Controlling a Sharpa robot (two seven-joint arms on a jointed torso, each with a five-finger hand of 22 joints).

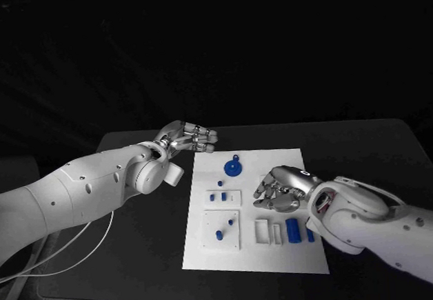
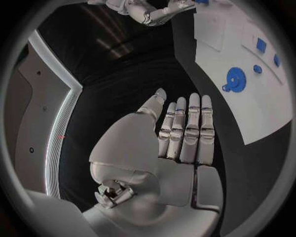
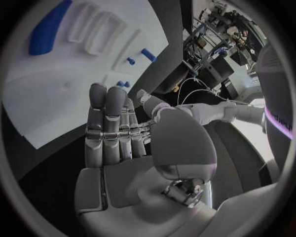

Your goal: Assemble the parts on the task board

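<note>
While hovering over the white board (image 1: 205, 251) at its 3 o'clock edge, right hand (image 1: 279, 189) with fingers curled, holding nothing. Left hand (image 1: 186, 137) off the 11 o'clock corner, likewise bare, fingers straight. Blue wheel (image 1: 233, 167) toward 12 o'clock, blue bar (image 1: 293, 229) toward 5.

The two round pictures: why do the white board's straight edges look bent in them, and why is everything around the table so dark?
Left wrist view: a fisheye lens bows the task board edge beyond the left hand. Right wrist view: same bending of the board around the right hand, with a lit room at one side. Head view: the black table and dark backdrop reflect little light, so the white board stands out bright.
</note>
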